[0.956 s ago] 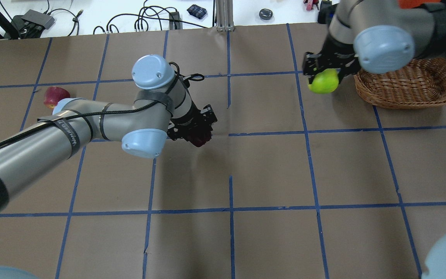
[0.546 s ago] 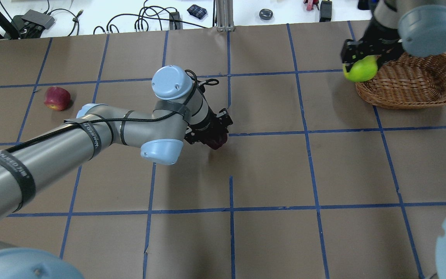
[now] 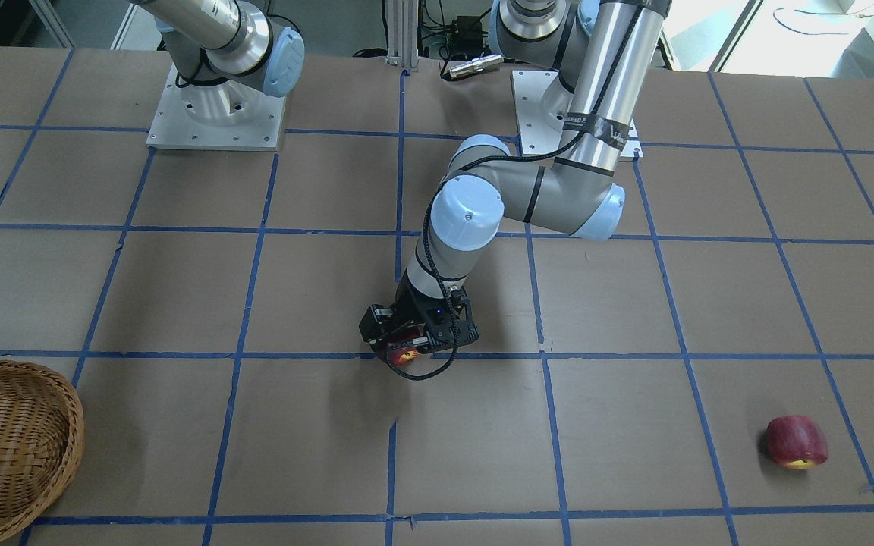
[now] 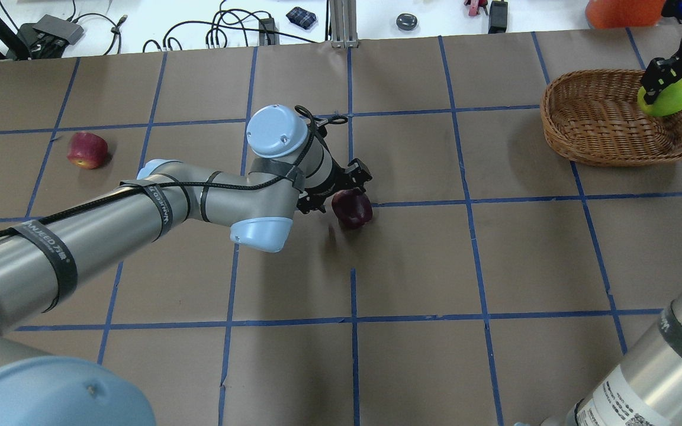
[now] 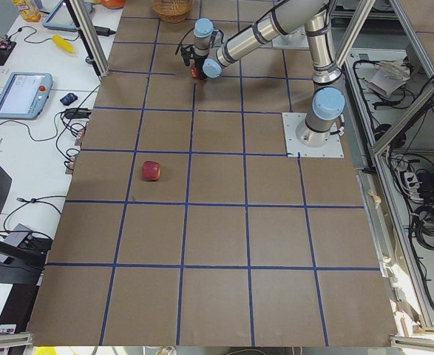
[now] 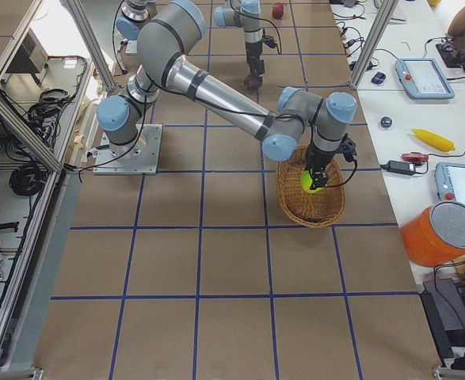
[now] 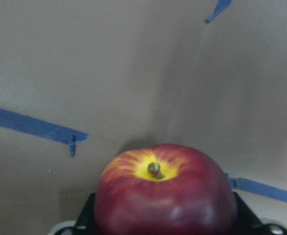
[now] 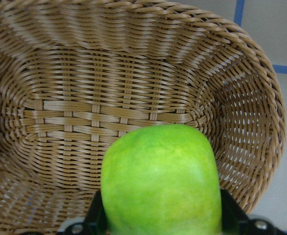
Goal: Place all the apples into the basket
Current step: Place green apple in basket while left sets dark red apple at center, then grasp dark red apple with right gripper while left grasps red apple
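Note:
My left gripper (image 4: 346,196) is open around the dark maroon apple (image 4: 352,209) at the table's middle; it fills the left wrist view (image 7: 165,193), stem up. My right gripper (image 4: 668,80) is shut on the lime-green apple (image 4: 665,99) and holds it over the right part of the wicker basket (image 4: 560,139). The right wrist view shows that apple (image 8: 160,181) above the empty basket floor (image 8: 109,112). The lighter red apple (image 4: 87,149) lies on the table at the far left, apart from both arms.
An orange container (image 4: 619,12) stands beyond the basket. Cables and small devices (image 4: 240,26) lie along the far edge. The basket (image 3: 65,409) sits near the table's far right corner. Blue tape lines grid the brown table.
My left arm has carried the maroon apple to the right. My right arm has carried the green apple rightward, from left of the basket to above its inside.

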Available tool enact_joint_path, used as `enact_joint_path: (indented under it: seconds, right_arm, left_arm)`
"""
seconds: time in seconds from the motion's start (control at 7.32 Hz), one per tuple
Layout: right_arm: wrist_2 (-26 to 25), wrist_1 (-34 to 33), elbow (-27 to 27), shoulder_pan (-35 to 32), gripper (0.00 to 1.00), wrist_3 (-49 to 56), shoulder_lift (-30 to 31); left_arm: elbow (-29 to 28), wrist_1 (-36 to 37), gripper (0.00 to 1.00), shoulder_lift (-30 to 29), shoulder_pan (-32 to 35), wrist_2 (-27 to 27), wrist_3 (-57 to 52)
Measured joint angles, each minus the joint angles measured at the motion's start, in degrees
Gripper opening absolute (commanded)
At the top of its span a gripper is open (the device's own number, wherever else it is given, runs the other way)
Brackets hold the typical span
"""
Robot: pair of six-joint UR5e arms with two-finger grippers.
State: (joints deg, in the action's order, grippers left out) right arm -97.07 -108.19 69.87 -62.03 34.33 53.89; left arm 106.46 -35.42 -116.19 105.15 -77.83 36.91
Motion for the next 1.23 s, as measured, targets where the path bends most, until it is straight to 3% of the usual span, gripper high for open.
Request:
enact_joint_path:
  seconds: [0.14, 0.27, 0.41, 0.68, 0.96, 1.23]
  right_arm:
    - [-0.2, -2.6, 0.0, 0.9, 0.00, 1.9, -2.0]
    - [-0.3, -4.0, 0.1, 1.3, 0.42, 2.8, -3.3]
    - [-0.2, -4.6, 0.2, 1.5, 0.99, 3.8, -4.2]
    - [-0.2, -4.9, 0.3, 1.5, 1.00, 4.8, -5.1]
    - [-0.4, -1.1, -0.5, 1.3, 1.00, 4.9, -3.8]
    - [0.8, 9.2, -1.0, -3.5, 1.00, 2.7, 3.1]
  left_arm:
    - [-0.9, -4.5, 1.00, 2.3, -3.2, 0.1, -4.1]
    - [-3.1, -12.4, 1.00, 4.6, -7.2, 0.1, -9.9]
    - [-6.3, -22.0, 1.00, 6.4, -12.4, -0.3, -18.3]
    - [-10.8, -32.8, 1.00, 7.9, -23.7, -4.8, -38.8]
    - [-13.8, -31.4, 1.00, 5.7, -32.3, -13.1, -57.2]
    - [-18.8, -29.6, 1.00, 1.1, -36.4, -16.3, -64.0]
